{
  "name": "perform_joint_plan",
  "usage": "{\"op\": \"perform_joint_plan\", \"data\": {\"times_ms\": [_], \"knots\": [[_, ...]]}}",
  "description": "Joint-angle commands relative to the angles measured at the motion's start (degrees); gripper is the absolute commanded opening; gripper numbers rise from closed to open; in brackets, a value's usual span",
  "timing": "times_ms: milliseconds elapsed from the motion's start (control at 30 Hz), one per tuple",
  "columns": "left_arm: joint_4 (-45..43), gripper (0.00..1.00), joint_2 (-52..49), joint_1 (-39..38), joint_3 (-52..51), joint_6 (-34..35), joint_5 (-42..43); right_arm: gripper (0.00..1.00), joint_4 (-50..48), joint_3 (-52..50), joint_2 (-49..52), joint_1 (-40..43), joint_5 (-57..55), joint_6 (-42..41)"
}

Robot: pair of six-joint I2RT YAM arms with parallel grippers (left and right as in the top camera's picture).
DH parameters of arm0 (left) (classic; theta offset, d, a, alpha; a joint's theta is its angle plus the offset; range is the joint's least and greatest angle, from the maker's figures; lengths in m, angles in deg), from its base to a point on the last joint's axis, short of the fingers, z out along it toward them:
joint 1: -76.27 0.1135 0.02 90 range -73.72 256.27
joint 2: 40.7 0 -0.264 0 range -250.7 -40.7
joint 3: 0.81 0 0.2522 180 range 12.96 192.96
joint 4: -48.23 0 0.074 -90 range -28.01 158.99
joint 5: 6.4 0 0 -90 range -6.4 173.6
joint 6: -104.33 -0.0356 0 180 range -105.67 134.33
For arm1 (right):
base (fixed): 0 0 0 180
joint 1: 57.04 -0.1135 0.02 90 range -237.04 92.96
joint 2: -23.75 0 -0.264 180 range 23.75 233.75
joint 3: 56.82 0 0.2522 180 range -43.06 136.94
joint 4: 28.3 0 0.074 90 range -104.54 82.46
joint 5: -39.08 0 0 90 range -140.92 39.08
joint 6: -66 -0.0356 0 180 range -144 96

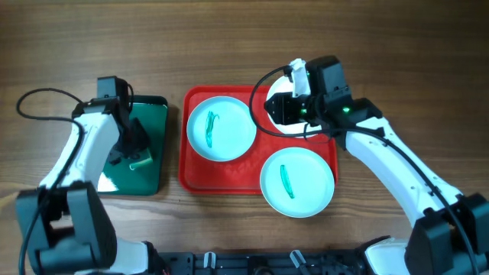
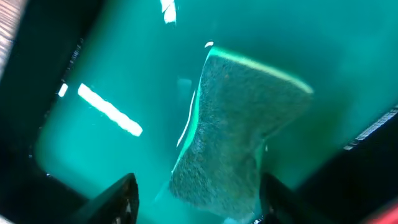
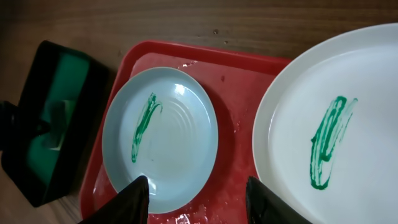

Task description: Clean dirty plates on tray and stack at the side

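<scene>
The wood table [image 1: 229,46] bears the tray [image 1: 221,185] beneath the right gripper [image 1: 276,107], and a green tray [image 1: 153,114] beneath the left gripper [image 1: 137,156].

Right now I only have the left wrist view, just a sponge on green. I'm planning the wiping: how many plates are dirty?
Observer: Three. From overhead, the left plate and the near plate are both smeared green.
Operator: And the third?
Observer: The third plate is smeared too; the right gripper covers most of it from overhead.
Operator: All on the red tray?
Observer: The near plate overhangs the red tray's near rim.
</scene>
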Motion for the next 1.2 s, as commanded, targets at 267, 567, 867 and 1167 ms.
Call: {"op": "perform_joint_plan", "data": {"times_ms": [267,567,867,1167], "knots": [[-8.4,0.48,-1.6,0.3,-0.5,0.5,0.1,0.5,-0.1,1.0,1.6,-0.3,-1.3,-1.9],[-13.6,0.41,-2.0,0.3,-3.5,-2.5,4.9,0.5,-0.2,1.0,1.6,-0.5,-2.4,-3.3],[-9.9,0.42,-2.4,0.2,-3.8,-3.8,6.5,0.5,-0.1,1.0,1.6,-0.5,-2.8,-4.1],[-10.1,0.35,-2.6,0.2,-5.2,-3.8,5.3,0.5,-0.1,1.0,1.6,-0.5,-2.8,-4.1]]}}
